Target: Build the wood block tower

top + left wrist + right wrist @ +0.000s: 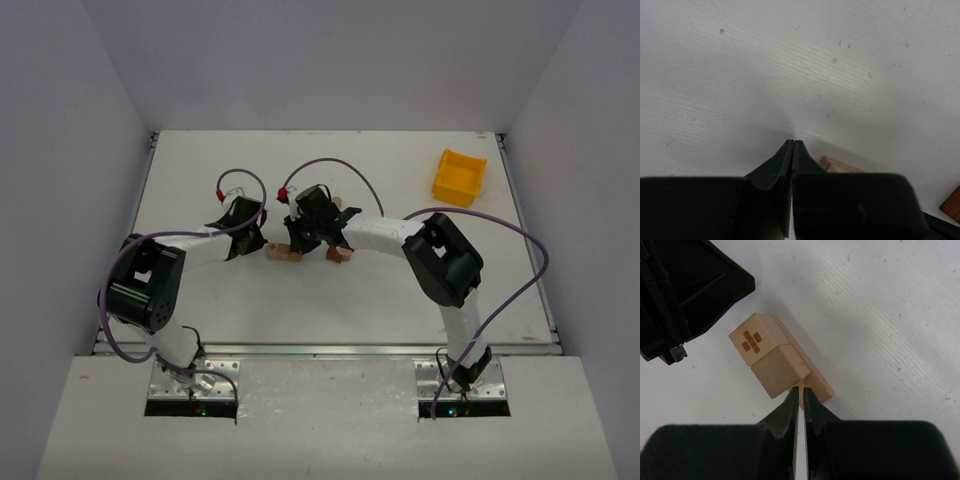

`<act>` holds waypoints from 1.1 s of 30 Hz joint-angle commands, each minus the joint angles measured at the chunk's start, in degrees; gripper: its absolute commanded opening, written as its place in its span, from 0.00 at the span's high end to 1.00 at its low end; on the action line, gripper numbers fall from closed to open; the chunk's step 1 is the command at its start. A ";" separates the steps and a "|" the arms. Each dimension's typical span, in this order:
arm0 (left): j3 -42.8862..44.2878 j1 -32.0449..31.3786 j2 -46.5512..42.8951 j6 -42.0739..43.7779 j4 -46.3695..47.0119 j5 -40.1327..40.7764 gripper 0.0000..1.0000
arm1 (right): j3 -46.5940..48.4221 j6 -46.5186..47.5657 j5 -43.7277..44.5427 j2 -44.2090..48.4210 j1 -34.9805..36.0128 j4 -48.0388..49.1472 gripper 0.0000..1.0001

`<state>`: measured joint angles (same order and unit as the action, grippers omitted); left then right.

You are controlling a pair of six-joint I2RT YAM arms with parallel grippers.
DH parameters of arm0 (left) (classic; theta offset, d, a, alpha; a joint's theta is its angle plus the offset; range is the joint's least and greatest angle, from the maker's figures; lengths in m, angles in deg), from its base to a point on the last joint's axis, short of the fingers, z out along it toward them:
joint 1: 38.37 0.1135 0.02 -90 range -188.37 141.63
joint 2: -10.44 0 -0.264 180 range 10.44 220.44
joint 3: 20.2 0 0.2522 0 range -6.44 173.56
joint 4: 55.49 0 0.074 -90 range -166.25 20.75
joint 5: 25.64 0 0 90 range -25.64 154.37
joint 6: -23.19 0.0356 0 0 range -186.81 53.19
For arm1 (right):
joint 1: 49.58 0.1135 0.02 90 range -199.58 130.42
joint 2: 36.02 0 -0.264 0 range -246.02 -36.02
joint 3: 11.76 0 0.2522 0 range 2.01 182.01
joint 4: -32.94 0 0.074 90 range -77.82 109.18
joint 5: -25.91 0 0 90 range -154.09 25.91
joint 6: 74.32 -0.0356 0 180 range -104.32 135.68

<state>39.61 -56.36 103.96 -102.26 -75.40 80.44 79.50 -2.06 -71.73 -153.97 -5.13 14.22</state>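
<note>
The wood block tower (771, 352) is two pale cubes side by side on a flat tan bar (817, 382); the far cube carries a brown cross mark (751, 341). My right gripper (801, 391) is shut with nothing in it, its tips right at the bar's near end beside the plain cube (777, 371). From above, the tower (283, 253) lies between my left gripper (256, 244) and my right gripper (295, 243). My left gripper (792, 143) is shut and holds nothing, low over the table, with a tan block corner (836, 164) just to its right.
A tan block (340, 255) lies right of the right gripper and a reddish-brown piece (347, 207) sits against its left side. A reddish-brown block edge (952, 205) shows at the left wrist view's lower right. A yellow bin (459, 177) stands at the back right.
</note>
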 commanded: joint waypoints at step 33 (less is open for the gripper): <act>3.61 0.59 -35.31 1.01 -11.11 8.91 0.00 | -12.54 -19.84 40.12 24.44 0.21 -18.91 0.01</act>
<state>41.15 -56.36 71.11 -101.66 -84.52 85.82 68.34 -12.45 -38.35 -130.91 -5.13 0.30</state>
